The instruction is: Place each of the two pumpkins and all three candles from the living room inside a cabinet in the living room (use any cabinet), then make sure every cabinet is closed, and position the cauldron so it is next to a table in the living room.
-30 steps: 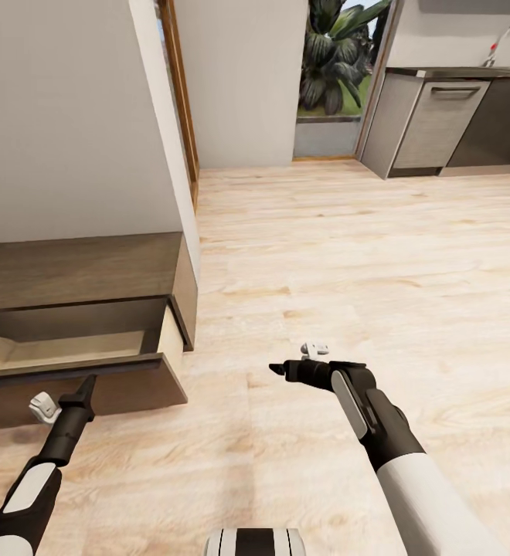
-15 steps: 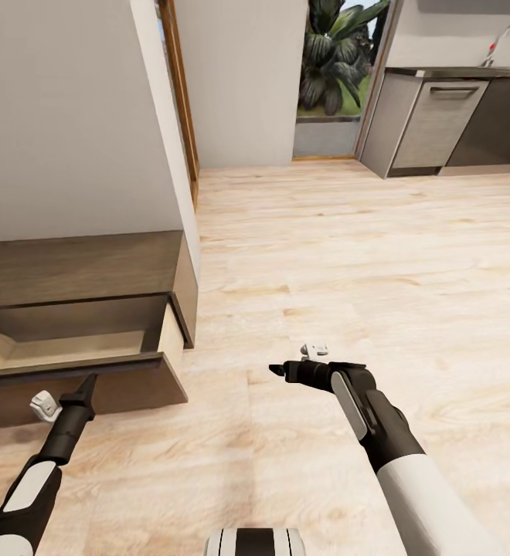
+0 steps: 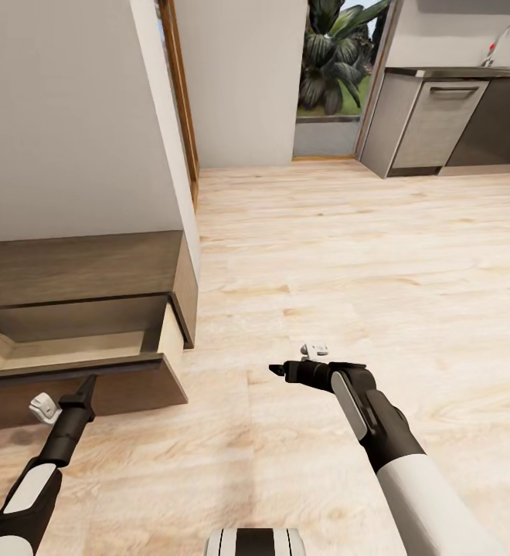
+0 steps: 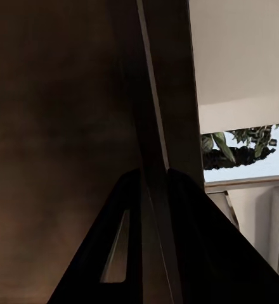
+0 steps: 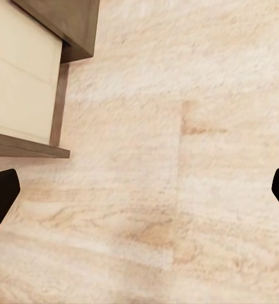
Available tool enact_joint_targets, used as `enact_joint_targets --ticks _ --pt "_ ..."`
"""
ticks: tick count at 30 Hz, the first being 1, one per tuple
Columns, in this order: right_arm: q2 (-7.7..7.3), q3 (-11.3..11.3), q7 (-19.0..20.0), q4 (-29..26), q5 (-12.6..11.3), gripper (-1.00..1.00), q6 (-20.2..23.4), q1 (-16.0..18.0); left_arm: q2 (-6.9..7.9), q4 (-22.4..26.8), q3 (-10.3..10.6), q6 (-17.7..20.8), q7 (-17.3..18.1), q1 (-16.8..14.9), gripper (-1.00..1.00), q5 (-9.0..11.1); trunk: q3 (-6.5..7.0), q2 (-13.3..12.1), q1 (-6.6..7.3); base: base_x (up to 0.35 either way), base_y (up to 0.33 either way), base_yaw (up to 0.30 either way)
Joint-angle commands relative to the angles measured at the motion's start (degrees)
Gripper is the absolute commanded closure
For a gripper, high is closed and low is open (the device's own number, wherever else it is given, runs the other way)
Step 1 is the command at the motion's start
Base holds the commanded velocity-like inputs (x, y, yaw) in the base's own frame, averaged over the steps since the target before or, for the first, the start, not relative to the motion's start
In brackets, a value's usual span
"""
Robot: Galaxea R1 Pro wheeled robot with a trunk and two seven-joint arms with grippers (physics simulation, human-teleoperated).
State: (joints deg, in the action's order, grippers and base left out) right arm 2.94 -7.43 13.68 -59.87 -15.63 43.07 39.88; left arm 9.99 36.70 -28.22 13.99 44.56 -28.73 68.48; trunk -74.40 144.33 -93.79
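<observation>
The cabinet [image 3: 77,266] is a low dark-brown unit against the wall at the left. Its drawer [image 3: 131,386] stands pulled out, and the pale wood inside [image 3: 69,347] looks bare as far as it can be seen. My left gripper [image 3: 90,380] is shut, its tip against the drawer front's upper edge. In the left wrist view its fingers [image 4: 130,240] lie close together on dark wood. My right gripper [image 3: 274,371] hovers open over the floor right of the drawer, holding nothing. The pumpkins, candles, cauldron and table are out of view.
A white wall corner [image 3: 158,116] rises above the cabinet, with a wooden door frame [image 3: 179,93] behind it. A glass door with a plant [image 3: 336,62] is at the back. Grey kitchen cupboards [image 3: 440,123] stand at the back right. Light wood floor [image 3: 363,255] spreads between.
My left gripper has sunk very slightly against the drawer front. Nothing else has visibly moved.
</observation>
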Motion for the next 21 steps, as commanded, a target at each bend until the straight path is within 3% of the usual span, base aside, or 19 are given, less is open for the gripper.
enact_joint_targets --ticks 1,21 --pt "0.01 0.0 0.2 0.0 0.2 -1.0 0.2 0.0 0.03 -0.5 -2.3 0.2 -2.5 0.0 1.0 0.7 -0.05 0.0 0.0 -0.006 0.0 0.0" --pt "-0.04 0.0 0.2 0.0 0.2 -1.0 0.2 0.0 0.03 -0.5 -2.3 0.2 -2.5 0.0 1.0 0.7 -0.05 0.0 0.0 -0.063 0.0 0.0"
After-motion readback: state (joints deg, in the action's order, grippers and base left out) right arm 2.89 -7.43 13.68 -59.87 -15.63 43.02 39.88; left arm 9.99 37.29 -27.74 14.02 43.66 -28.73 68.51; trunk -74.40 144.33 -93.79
